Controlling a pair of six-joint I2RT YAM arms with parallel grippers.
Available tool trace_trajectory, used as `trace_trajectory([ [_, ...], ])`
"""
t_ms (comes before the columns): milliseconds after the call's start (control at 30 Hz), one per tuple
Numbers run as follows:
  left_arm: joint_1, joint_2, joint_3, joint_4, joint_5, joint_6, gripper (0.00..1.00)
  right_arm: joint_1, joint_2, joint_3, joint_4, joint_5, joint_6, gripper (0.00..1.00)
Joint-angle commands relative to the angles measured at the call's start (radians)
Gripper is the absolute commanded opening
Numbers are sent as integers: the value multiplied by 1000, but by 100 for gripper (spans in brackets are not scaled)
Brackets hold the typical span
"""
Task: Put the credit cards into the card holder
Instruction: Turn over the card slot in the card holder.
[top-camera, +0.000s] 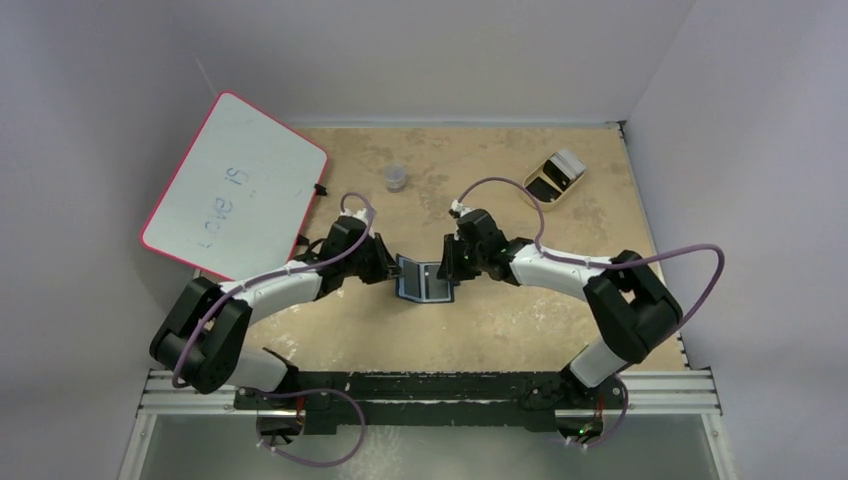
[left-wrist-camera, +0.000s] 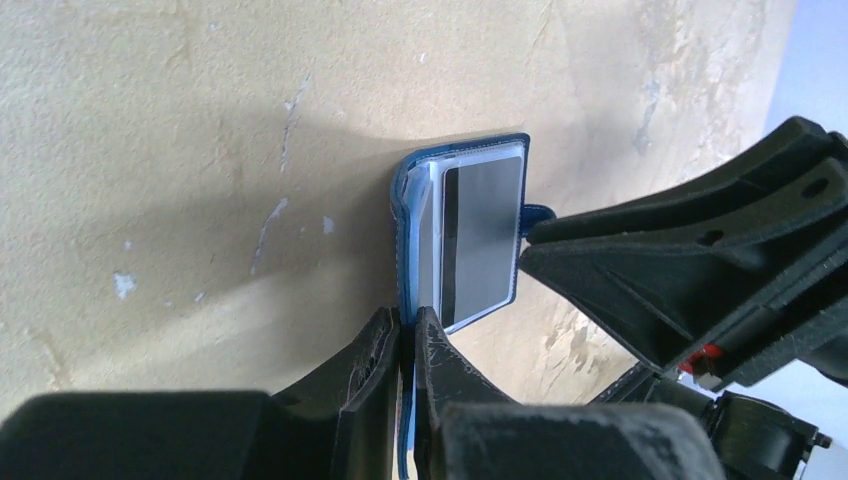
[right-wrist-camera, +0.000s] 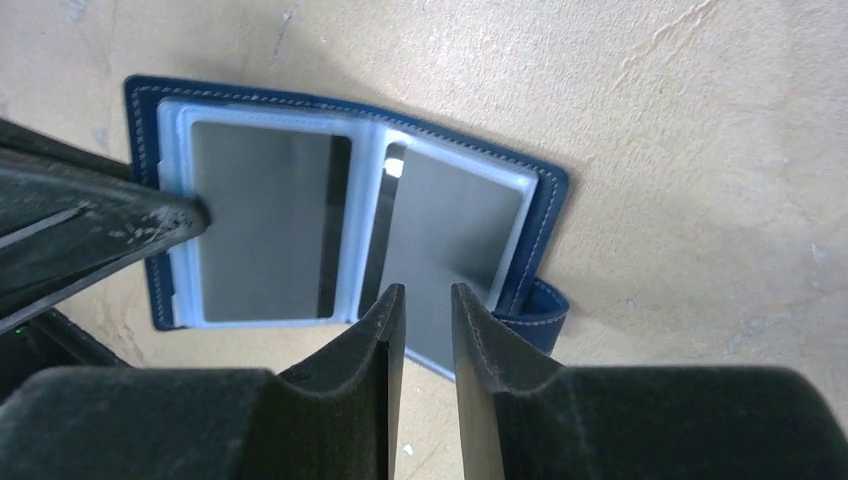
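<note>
- Your left gripper (left-wrist-camera: 405, 335) sits nearest the lens, clenched on the edge of the card holder (left-wrist-camera: 408, 195). The blue stitched rim runs out from between the tips, and that half of the case looks tilted up off the table (right-wrist-camera: 700, 150).
- Your right gripper (right-wrist-camera: 428, 292) has its jaws parted by a narrow slit. The tips hang over the near edge of the far pocket, and I see nothing pinched between them.
- The holder lies open between your two grippers. The credit cards (right-wrist-camera: 265, 220) are grey with a dark stripe, one in each pale blue pocket. One sits just ahead of the right fingertips and the other is beside the left finger.
- Both cards look seated, so the step in hand is most likely folding the case shut.
- Keep the left pinch on the cover rim, not on the soft pocket, or the sleeve may peel up and drag its card out.
- Draw the right fingers back clear of the pocket before you swing the raised half over, otherwise the flap will land on them.
- The snap tab (right-wrist-camera: 545, 315) sticks out just to the outer side of the right fingers. Leave it free so that it can wrap round.
</note>
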Motion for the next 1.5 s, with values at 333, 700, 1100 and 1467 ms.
trace_trajectory([
  [333,-2,-44,0,54,66,0,19,5,89,13,73,9,-27,25],
  [700,-2,-46,-16,97,77,-19,5,4,99,18,77,0,-31,25],
  [1100,-3,-53,-32,159,100,-47,1,5,109,15,85,-10,-30,25],
  [1467,-3,-120,60,-105,-24,-46,0,9,7,52,48,-14,-6,36],
])
